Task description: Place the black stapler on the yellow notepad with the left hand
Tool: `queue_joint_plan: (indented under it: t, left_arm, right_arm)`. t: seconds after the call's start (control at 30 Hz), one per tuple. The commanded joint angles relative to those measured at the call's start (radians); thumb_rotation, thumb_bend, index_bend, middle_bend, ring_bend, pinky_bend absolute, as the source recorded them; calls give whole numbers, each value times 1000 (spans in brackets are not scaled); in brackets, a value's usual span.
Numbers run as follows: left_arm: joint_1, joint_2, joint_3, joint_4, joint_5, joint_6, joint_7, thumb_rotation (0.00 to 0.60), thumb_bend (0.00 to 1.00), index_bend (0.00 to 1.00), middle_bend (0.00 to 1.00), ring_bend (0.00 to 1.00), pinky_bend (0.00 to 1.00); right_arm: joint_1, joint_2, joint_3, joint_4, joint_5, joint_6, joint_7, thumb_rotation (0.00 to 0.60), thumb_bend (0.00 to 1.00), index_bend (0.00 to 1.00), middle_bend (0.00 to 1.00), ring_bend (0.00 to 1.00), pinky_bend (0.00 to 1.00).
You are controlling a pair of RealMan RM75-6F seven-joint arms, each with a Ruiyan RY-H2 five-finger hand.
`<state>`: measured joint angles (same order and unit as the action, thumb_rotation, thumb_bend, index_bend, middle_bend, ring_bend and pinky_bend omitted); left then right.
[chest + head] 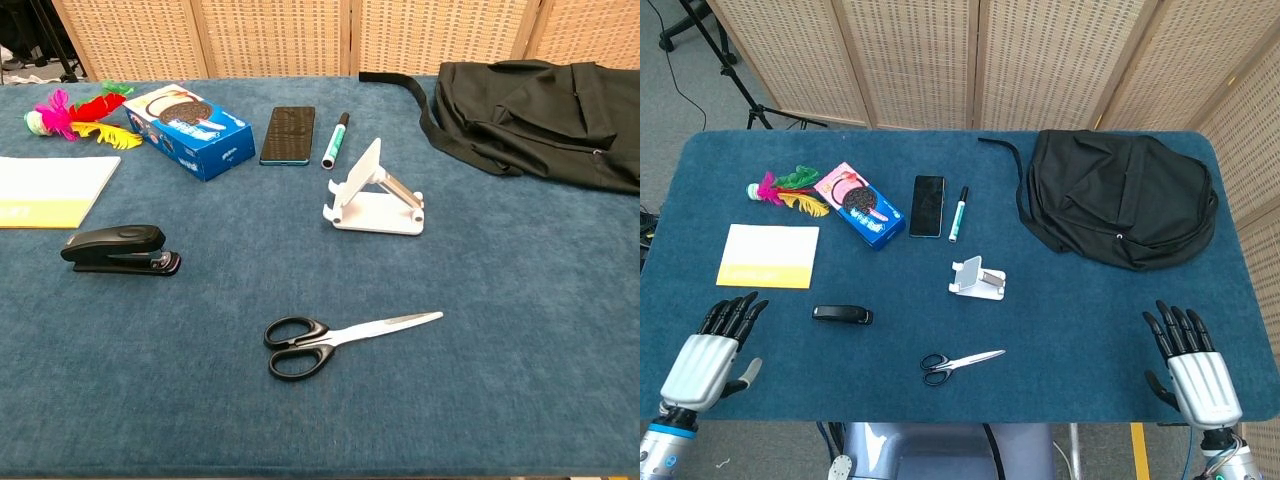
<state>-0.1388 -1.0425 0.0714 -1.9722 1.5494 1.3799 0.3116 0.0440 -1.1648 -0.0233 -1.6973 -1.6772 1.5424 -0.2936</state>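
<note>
Left hand [708, 352] sat palm-down at the near-left corner of the blue surface [1090, 300], fingers [732, 315] spread and holding nothing. Right hand [1192, 365] was the same at the near-right corner — fingers [1175, 328] apart, empty. Neither hand showed in the chest view.

Black stapler [842, 314] lay flat on the surface, just beside the left hand toward the centre, not touched. Yellow notepad [768, 255] lay flat further back, near the stapler but apart from it — nothing on it.

Scissors [340, 338] lay closed near the front centre. A white phone stand [370, 195] stood mid-surface. Behind it were a phone [288, 134] and a marker [334, 139] side by side, a blue cookie box [186, 128] and a feathered shuttlecock [75, 114] to their left. A black backpack [1120, 195] lay at the far right.
</note>
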Motion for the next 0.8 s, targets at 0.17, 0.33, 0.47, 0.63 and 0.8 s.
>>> queue_joint_plan:
  t: [0.17,0.33,0.47,0.63,0.8]
  left_arm:
    - [-5,-5,-4,4,-14,-15,7,600,375,0,0,0,76]
    - [-9,-13,-6,4,-23,-28,21,600,375,0,0,0,76]
    - [-9,-17,-6,3,-26,-31,33,600,375,0,0,0,76]
    - [-15,-17,-11,1,-40,-44,29,600,375,0,0,0,76]
    - [-54,-42,-51,41,-96,-93,16,600,375,0,0,0,76]
  right_arm:
    - [1,1,-1,-4,6,-13,-7,600,333,67,0,0,52]
    - [-1,8,0,-7,14,-16,-6,600,334,67,0,0,52]
    - [-3,12,0,-10,10,-12,-2,600,336,67,0,0,52]
    - [-3,11,-1,-10,13,-19,-4,600,335,67,0,0,52]
    - [0,8,4,-9,24,-28,-6,600,333,68,0,0,52]
